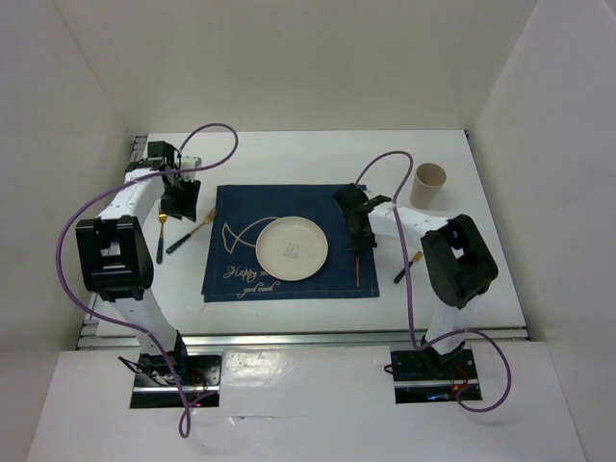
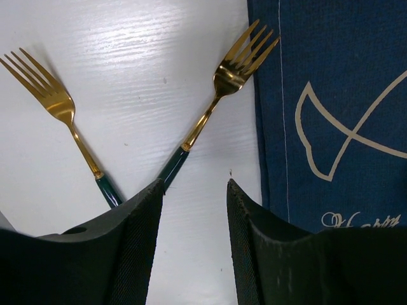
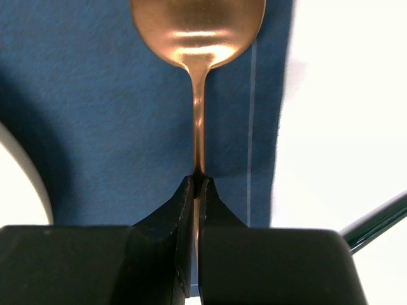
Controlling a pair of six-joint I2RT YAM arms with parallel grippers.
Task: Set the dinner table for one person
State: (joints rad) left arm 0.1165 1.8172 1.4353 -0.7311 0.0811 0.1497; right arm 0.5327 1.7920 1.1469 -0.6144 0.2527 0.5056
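On the white dinner table (image 1: pixel 289 154) lies a navy placemat (image 1: pixel 289 284) with a white plate (image 1: pixel 292 247) on it. My right gripper (image 1: pixel 358 241) is shut on the thin handle of a gold spoon (image 3: pixel 198 38). The spoon is low over the placemat's right strip (image 3: pixel 95 95), between the plate's rim (image 3: pixel 16 184) and the mat's edge. The right gripper (image 3: pixel 199 180) pinches the handle just behind the bowl. My left gripper (image 1: pixel 176 204) hovers open over bare table left of the mat. Its jaws (image 2: pixel 194 187) stand apart, empty, near the handles of two gold forks (image 2: pixel 219 95) (image 2: pixel 57 105).
A tan paper cup (image 1: pixel 428 185) stands at the back right. A green-handled utensil (image 1: pixel 409 265) lies on the table right of the placemat, its handle (image 3: pixel 375 222) showing beside the mat's edge. White walls enclose the table on three sides.
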